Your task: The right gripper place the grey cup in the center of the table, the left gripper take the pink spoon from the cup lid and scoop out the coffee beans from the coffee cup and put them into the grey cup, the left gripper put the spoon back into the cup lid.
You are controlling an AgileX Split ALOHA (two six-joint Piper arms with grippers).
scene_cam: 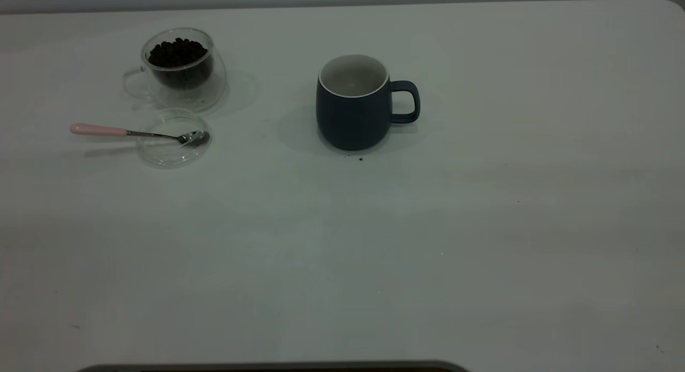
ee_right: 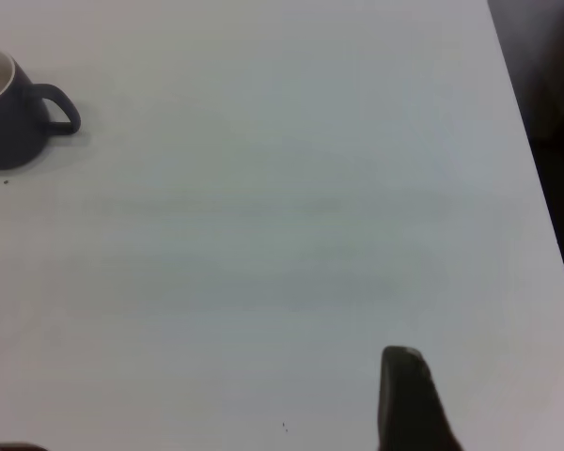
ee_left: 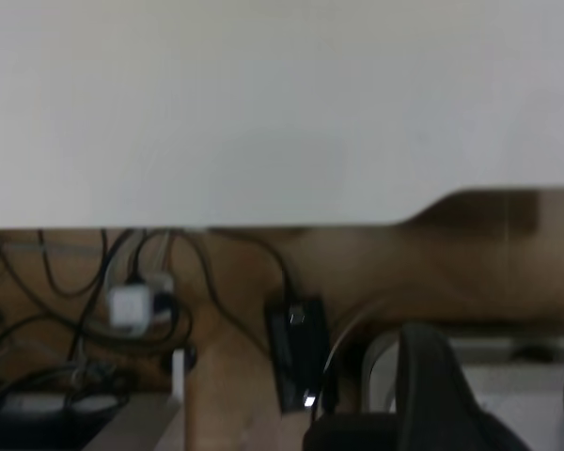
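Exterior view: the table (scene_cam: 481, 254) carries four items and no arm shows in it. The grey cup (scene_cam: 354, 103) stands upright near the middle, toward the far side, handle pointing to the view's right, inside looks empty. A few dark specks lie on the table just in front of its base. The coffee cup (scene_cam: 182, 68) stands upright at far left, holding a heap of coffee beans (scene_cam: 177, 53). Just in front of it lies the cup lid (scene_cam: 174, 138), flat on the table, close to the coffee cup but apart from it. The pink spoon (scene_cam: 136, 133) rests with its metal bowl inside the lid and its pink handle sticking out over the rim to the view's left.

Left wrist view: the left gripper (ee_left: 493, 399) shows only as dark finger parts at the frame edge, off the table's edge, above cables and a power adapter below. Cannot tell whether it is apart or together.

Right wrist view: the right gripper (ee_right: 489, 404) hangs over bare table, well apart from the grey cup (ee_right: 14, 113); one dark finger (ee_right: 406, 399) shows, holding nothing, spacing cannot be told.
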